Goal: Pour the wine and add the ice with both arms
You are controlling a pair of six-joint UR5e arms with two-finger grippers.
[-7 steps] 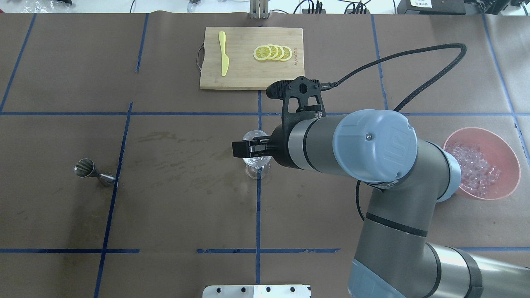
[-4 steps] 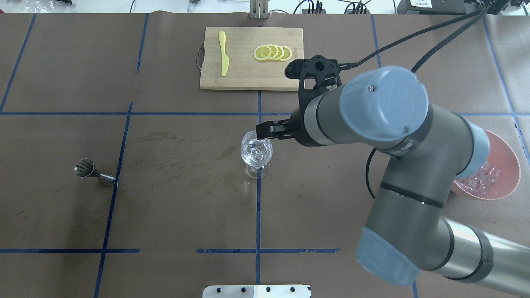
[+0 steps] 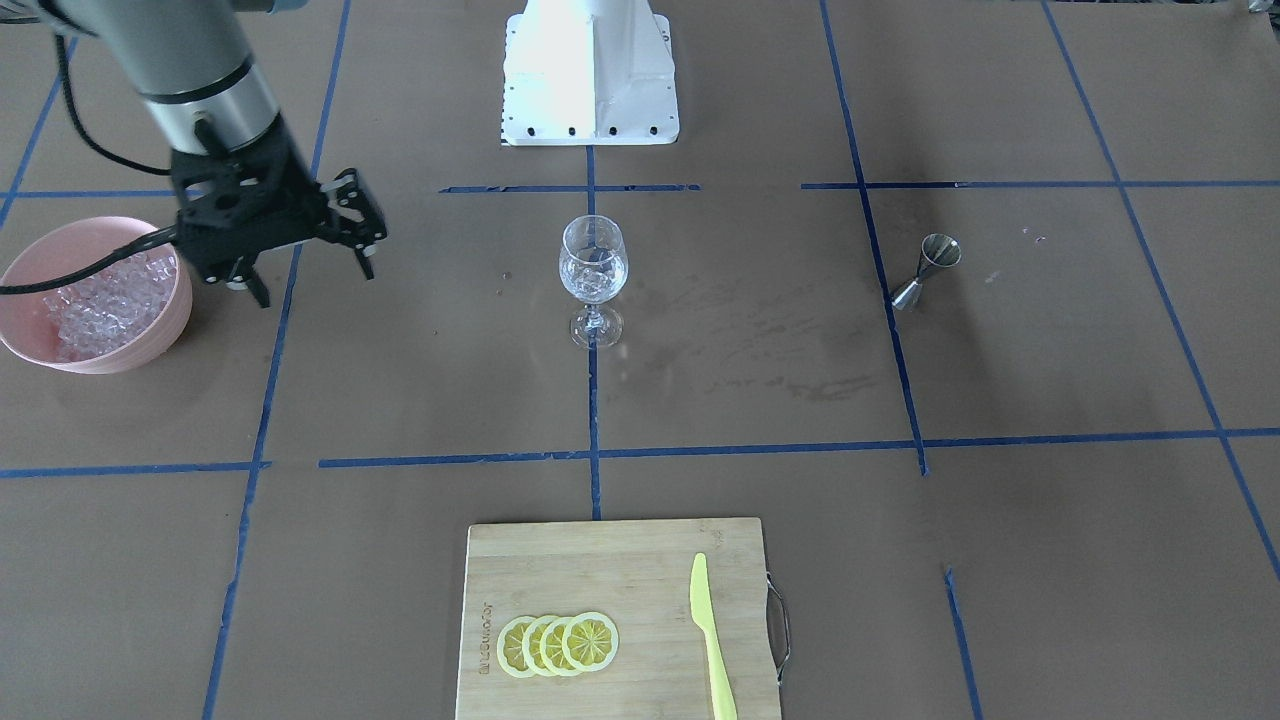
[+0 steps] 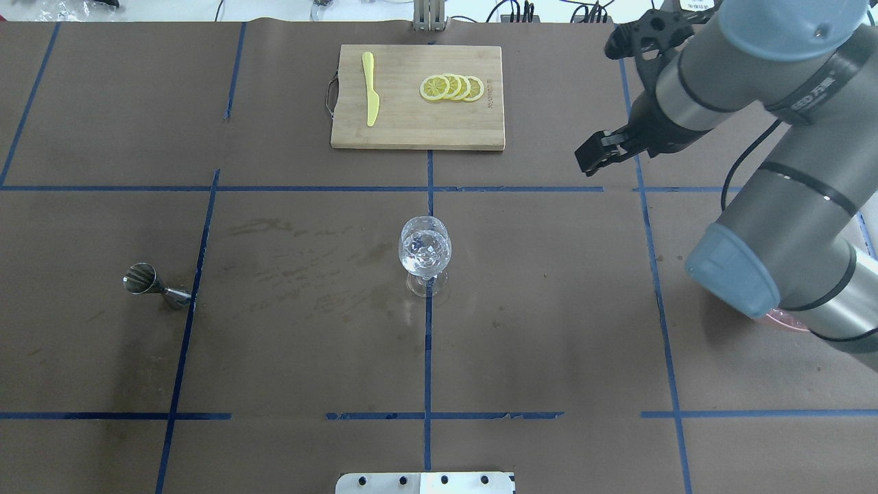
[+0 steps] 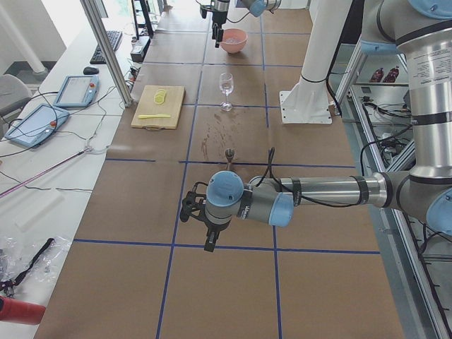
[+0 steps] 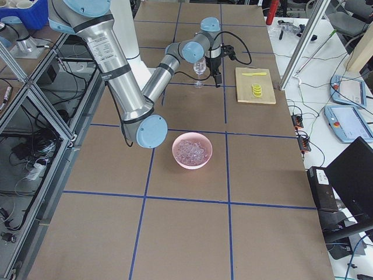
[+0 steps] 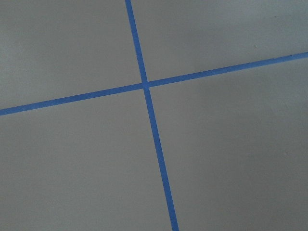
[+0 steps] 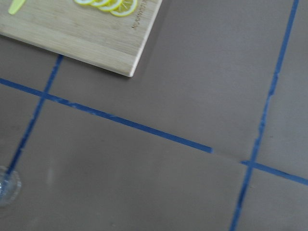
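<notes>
A clear wine glass stands at the table's middle with several small clear ice cubes in its bowl; it also shows in the front view. More ice fills a pink bowl on the robot's right. My right gripper hangs open and empty above the table between the bowl and the glass, well clear of both; the overhead view shows it from the side. My left gripper shows only in the exterior left view, far from the glass, and I cannot tell whether it is open or shut.
A steel jigger stands on the robot's left. A bamboo cutting board at the far side carries lemon slices and a yellow knife. The white robot base sits at the near edge. My right arm covers most of the bowl in the overhead view.
My right gripper has left the wine glass's rim and swung away to the robot's right and far side. The glass with its ice has stayed put.
</notes>
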